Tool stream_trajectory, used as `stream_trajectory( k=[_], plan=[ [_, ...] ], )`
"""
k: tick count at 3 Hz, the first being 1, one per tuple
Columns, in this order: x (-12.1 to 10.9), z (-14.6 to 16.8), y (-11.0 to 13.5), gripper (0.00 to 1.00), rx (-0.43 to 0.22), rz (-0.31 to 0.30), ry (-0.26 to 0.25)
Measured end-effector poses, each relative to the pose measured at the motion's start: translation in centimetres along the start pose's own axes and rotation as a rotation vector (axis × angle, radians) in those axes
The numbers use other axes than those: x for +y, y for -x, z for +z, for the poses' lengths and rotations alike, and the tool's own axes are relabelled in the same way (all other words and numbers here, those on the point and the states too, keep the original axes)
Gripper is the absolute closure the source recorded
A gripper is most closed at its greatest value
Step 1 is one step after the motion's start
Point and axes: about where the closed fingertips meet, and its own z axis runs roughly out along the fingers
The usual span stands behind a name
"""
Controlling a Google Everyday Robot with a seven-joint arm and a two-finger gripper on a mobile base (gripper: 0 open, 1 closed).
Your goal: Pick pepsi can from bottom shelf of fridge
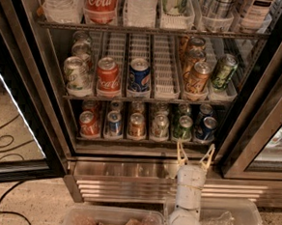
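Note:
The fridge (260, 113) stands open in front of me. Its bottom shelf (129, 142) holds a front row of small cans. Two of them are dark blue with silver tops: one pepsi can at the right end (206, 128) and another blue can second from the left (113, 124). A third blue pepsi can (139, 76) stands on the taller shelf above. My white gripper (194, 156) is open and empty. It sits just below the front edge of the bottom shelf, under the gap between the green can (183, 127) and the right blue can, touching neither.
A red can (89, 124), an orange can (136, 126) and a silver can (159, 127) share the bottom row. The ribbed steel base (122, 178) lies below. The glass door (13, 139) hangs open at left, with cables on the floor. Plastic tubs (114, 224) sit at the bottom.

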Motion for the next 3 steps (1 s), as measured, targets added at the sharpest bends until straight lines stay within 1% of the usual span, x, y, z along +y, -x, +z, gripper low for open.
stream_trajectory(
  k=[1, 2, 3],
  plan=[
    [0.0, 0.0, 0.0, 0.31, 0.0, 0.0, 0.0],
    [0.0, 0.0, 0.0, 0.19, 0.0, 0.0, 0.0],
    [0.0, 0.0, 0.0, 0.27, 0.0, 0.0, 0.0]
  ],
)
